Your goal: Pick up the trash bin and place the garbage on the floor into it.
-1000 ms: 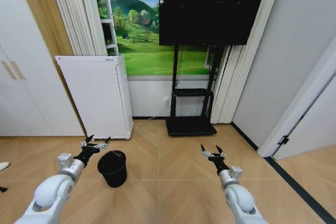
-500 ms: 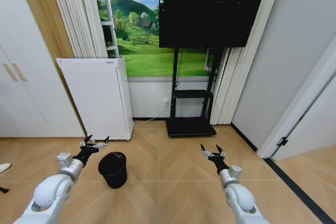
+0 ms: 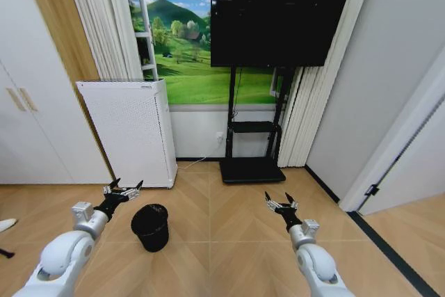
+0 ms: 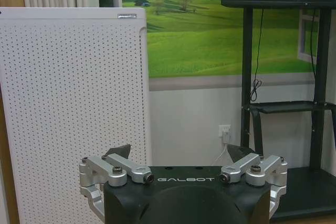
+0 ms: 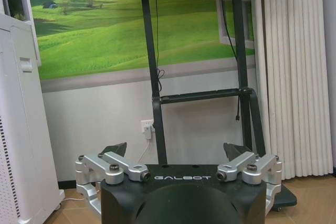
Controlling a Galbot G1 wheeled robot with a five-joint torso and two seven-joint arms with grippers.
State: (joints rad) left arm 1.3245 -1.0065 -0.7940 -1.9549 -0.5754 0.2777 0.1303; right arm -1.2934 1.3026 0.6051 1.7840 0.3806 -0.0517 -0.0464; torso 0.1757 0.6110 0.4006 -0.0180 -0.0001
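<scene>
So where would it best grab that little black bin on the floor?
Probably by the rim: the trash bin stands upright with its mouth open, so one jaw could slip inside from above and pinch the wall. The left gripper, jaws open, sits nearest, just beside it.

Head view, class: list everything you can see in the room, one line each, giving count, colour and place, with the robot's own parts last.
trash bin: one, black, upright on the floor before the left gripper.
floor: tan chevron parquet, black strip at right.
perforated appliance: one, white, against the wall behind the bin.
TV: one, black, on a black stand, centre.
landscape mural: green hills, blue sky, back wall.
curtains: white, right of the stand.
cabinet doors: white, far left.
left gripper: open, empty, above the floor beside the bin.
right gripper: open, empty, right of centre.
</scene>
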